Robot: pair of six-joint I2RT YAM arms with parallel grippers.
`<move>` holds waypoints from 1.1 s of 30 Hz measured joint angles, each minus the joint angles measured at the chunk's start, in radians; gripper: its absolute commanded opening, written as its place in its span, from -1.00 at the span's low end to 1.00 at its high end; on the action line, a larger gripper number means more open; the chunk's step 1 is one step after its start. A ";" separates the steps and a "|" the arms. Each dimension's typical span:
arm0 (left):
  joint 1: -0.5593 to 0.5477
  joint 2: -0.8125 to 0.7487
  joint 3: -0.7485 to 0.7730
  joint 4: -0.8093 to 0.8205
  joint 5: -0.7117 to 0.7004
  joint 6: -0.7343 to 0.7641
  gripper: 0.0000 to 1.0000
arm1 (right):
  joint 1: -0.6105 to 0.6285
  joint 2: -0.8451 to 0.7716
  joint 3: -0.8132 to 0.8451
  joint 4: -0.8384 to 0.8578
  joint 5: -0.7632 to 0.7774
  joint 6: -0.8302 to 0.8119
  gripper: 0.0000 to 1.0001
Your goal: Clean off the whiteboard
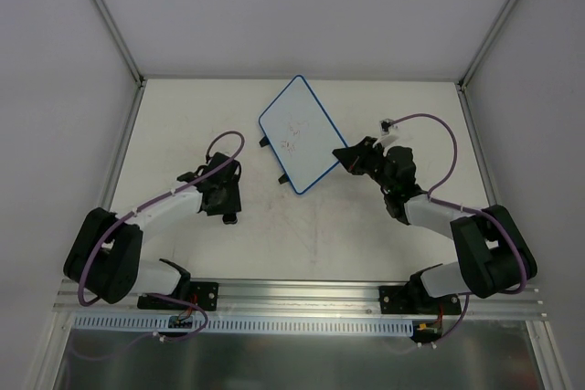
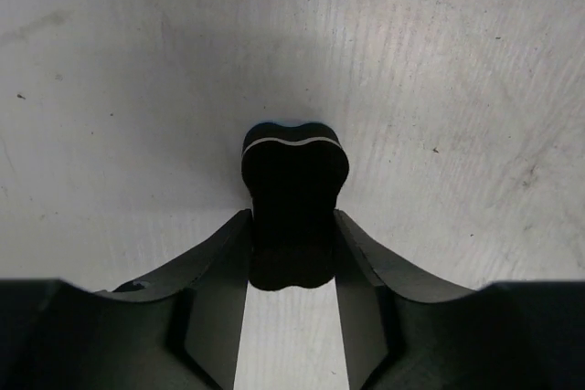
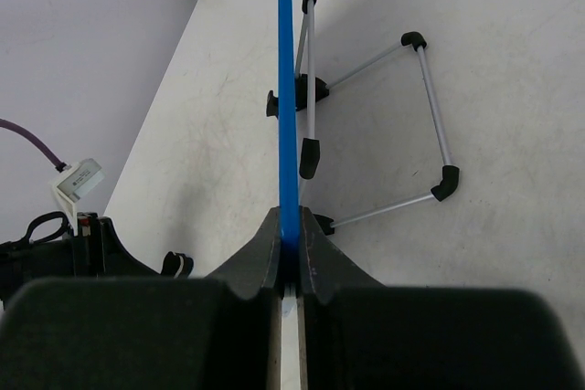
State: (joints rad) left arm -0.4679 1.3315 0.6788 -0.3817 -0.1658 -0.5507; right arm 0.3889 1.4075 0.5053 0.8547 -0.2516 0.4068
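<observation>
Black left jaws fill the bottom of the left wrist view. They press on both sides of a small black eraser (image 2: 292, 194), with the tabletop (image 2: 110, 89) behind it. Right jaws are shut tight on the thin blue rim of the whiteboard (image 3: 286, 89), seen edge-on in the right wrist view. Just right of it is a wire frame (image 3: 430, 116). From above, the whiteboard sits in the upper middle, turned at a slant, with faint marks on it. The right jaws hold its lower right corner. The left jaws are lower left, well apart from it.
</observation>
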 measured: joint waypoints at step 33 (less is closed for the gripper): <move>-0.044 -0.111 0.211 0.146 0.037 0.011 -1.00 | 0.000 0.000 0.000 0.000 0.000 0.000 -1.00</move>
State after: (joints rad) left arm -0.5117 1.2201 0.8902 -0.2352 -0.1291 -0.5392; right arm 0.3889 1.4075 0.5053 0.8543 -0.2512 0.4072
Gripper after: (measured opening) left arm 0.330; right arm 0.053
